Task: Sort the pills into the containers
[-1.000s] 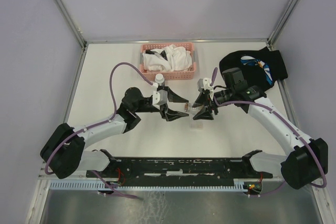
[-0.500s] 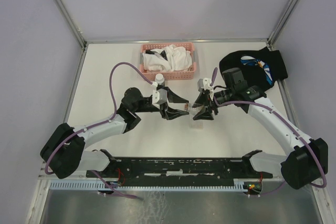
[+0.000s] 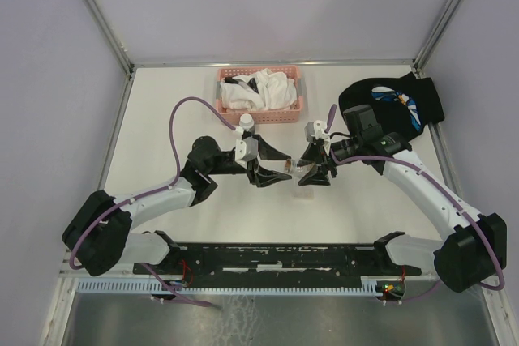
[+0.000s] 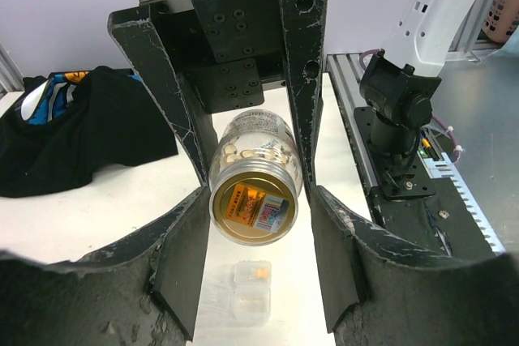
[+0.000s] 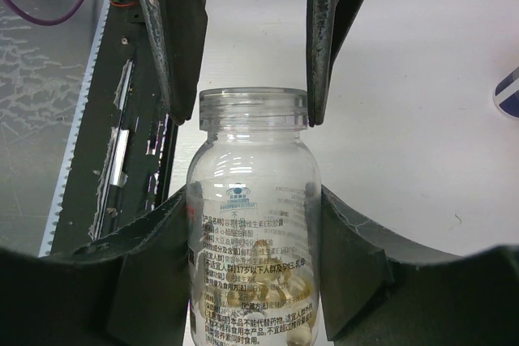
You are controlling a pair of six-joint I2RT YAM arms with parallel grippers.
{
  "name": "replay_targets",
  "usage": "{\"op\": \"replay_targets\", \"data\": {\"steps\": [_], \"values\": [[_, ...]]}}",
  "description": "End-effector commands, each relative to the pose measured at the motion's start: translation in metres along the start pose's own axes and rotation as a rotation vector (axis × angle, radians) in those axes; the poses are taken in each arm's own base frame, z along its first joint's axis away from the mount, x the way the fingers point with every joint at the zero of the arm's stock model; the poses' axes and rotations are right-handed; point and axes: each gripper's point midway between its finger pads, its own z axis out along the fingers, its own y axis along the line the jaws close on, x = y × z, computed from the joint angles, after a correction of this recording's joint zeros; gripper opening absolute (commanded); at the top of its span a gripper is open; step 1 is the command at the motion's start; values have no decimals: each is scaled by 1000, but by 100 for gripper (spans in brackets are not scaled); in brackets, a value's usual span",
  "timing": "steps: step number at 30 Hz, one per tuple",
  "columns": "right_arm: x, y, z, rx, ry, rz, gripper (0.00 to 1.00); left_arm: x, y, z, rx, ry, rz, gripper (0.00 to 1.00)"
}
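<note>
Left wrist view: right jaws grasp the bottle (image 4: 253, 180) over the container (image 4: 243, 297), left jaws unclear; a gold seal keeps the pills (image 4: 243, 151) in.

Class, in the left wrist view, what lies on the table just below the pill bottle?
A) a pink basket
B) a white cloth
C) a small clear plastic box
C: the clear box shows right under the bottle, with an orange pill in one compartment.
</note>
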Motion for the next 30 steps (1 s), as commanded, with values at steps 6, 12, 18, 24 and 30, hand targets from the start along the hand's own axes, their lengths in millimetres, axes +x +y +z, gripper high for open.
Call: {"op": "replay_targets", "data": {"steps": [6,12,18,24,30], "values": [[-21,0,-3,-10,-41,-64,2,-11,-5,4,20,-35,-9,47],[-21,-3,-4,2,-34,-59,2,-9,-3,3,-16,-21,-90,7],[-18,-12,-4,44,-14,-35,2,-11,6,1,-134,-25,-298,3],[-14,-25,-4,103,9,-1,2,-24,18,-1,-315,-110,-613,3],[-10,-36,-5,152,27,36,2,-16,30,5,-574,-46,-951,3]]}}
